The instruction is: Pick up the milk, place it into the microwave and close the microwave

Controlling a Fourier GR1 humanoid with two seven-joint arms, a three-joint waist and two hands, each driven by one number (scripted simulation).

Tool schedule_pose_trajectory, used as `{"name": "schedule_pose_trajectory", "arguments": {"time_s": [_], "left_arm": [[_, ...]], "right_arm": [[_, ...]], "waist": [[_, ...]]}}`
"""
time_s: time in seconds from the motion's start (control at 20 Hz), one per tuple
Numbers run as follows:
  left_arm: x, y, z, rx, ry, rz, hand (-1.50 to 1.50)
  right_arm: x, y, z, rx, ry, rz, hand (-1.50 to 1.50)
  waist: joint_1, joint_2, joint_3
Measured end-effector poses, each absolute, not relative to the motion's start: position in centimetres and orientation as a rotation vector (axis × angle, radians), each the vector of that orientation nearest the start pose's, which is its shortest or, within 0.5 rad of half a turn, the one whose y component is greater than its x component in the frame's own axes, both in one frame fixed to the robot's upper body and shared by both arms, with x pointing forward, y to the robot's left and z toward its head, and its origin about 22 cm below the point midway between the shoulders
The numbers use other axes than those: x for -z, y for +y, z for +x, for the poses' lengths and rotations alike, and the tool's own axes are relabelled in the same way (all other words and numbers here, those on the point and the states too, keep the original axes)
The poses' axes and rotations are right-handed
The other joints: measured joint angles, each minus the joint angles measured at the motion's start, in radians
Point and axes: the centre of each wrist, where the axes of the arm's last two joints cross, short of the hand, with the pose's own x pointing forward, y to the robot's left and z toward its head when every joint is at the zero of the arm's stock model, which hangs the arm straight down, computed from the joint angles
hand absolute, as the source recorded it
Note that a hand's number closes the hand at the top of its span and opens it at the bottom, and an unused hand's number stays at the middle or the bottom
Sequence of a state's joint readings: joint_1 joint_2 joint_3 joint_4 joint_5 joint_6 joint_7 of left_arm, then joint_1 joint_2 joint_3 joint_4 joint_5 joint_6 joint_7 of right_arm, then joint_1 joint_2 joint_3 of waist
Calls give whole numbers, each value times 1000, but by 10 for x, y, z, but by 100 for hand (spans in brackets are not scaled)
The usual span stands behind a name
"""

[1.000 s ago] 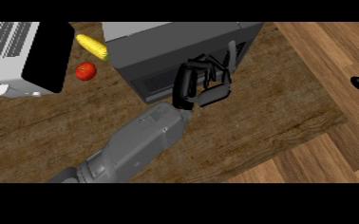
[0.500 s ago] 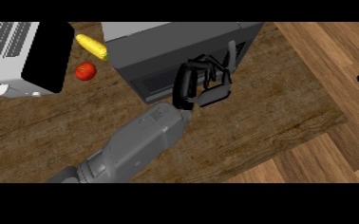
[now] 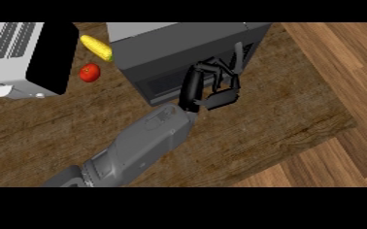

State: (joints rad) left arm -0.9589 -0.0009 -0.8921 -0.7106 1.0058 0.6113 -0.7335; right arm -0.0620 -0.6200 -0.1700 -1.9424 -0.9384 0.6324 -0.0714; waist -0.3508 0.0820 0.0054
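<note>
Milk not visible, likely inside; my left robot hand (image 3: 213, 94) is curled on nothing at the microwave (image 3: 186, 43) front, so I'd push squarely until it latches.

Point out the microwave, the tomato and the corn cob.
microwave (image 3: 179, 48): head view, on its dark grey casing.
tomato (image 3: 89, 72): head view, middle of the red fruit, left of the microwave.
corn cob (image 3: 97, 47): head view, middle of the yellow cob, just above the tomato.
</note>
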Motion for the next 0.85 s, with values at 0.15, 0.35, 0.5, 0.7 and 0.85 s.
{"name": "schedule_pose_trajectory", "arguments": {"time_s": [0.15, 0.35, 0.5, 0.7, 0.85], "left_arm": [[-27, 4, 347, 152, -1926, -220, 150], [-27, 1, 346, 175, -1904, -209, 150], [-27, 0, 344, 175, -1880, -221, 150], [-26, -1, 342, 169, -1857, -257, -150], [-24, -1, 341, 167, -1843, -273, -150]], "right_arm": [[-177, -337, 230, -539, -2043, 827, -150], [-180, -339, 228, -547, -2043, 832, -150], [-181, -342, 225, -541, -2043, 824, -150], [-182, -345, 220, -526, -2042, 812, -150], [-184, -348, 217, -521, -2043, 801, -150]], "waist": [[6, -2, -1], [16, -5, -2], [29, -8, -4], [48, -12, -6], [55, -14, -7]]}}
